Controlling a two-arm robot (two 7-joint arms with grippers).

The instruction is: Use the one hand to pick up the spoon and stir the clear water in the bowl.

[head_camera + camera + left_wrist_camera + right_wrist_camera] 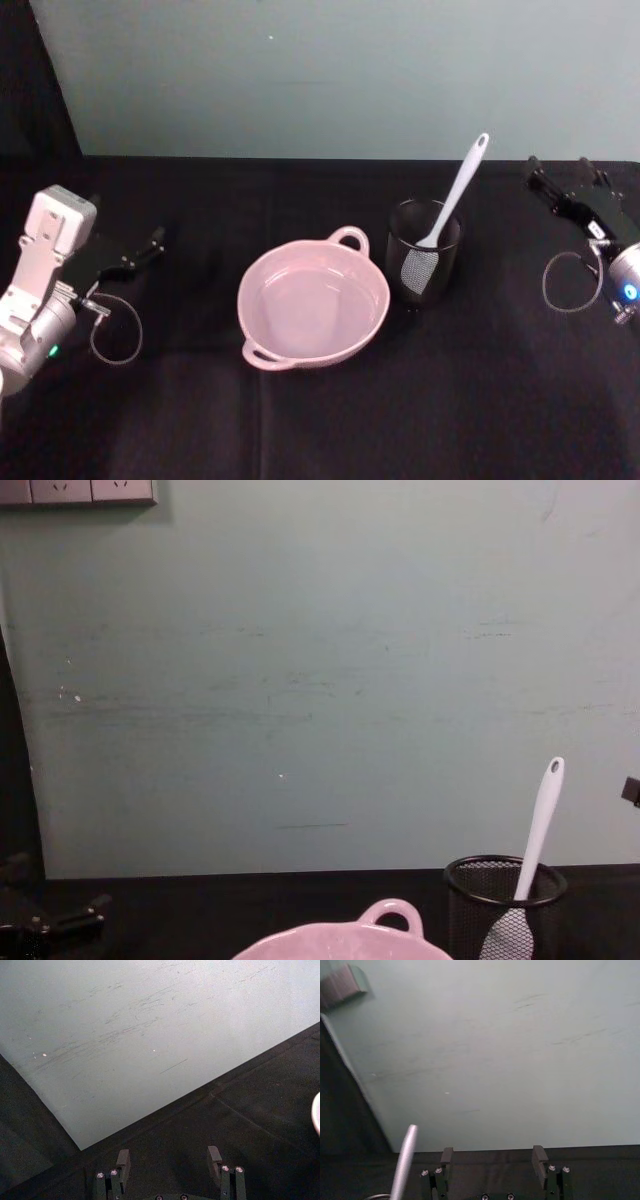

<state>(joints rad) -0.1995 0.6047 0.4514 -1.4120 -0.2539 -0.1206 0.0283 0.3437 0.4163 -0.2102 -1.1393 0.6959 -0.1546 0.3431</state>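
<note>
The light is soft and a bit dim. The wall (320, 680) looks pale green and evenly lit. The black cloth (320, 420) is very dark, so shadows hardly show. The bowl (313, 310) shines a little. The spoon (404, 1162) looks fuzzy up close.

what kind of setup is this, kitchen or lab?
Looks like a lab test bench, not a kitchen: a table draped in black cloth against a bare scuffed wall, holding just a pink bowl and a spoon standing in a mesh cup.
</note>
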